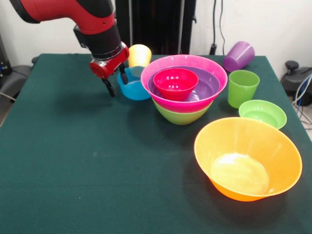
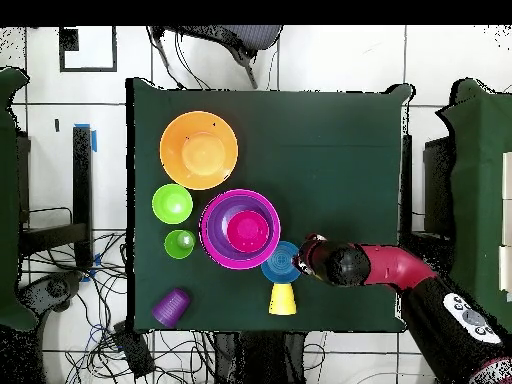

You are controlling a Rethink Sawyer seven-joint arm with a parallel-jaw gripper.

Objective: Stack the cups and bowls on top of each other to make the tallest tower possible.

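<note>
The green-clothed desk (image 1: 87, 165) carries the tower (image 1: 184, 87) centrally, an orange bowl (image 1: 247, 158) at five o'clock, and a blue bowl (image 1: 132, 87) at eleven.

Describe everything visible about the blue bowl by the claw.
The blue bowl is small, round, glossy plastic, upright on the green table, beside the stack of bowls and in front of the tipped yellow cup. The claw is open and straddles its rim, one finger inside and one outside. Whether the fingers touch the rim cannot be told. The arm hides part of it.
</note>
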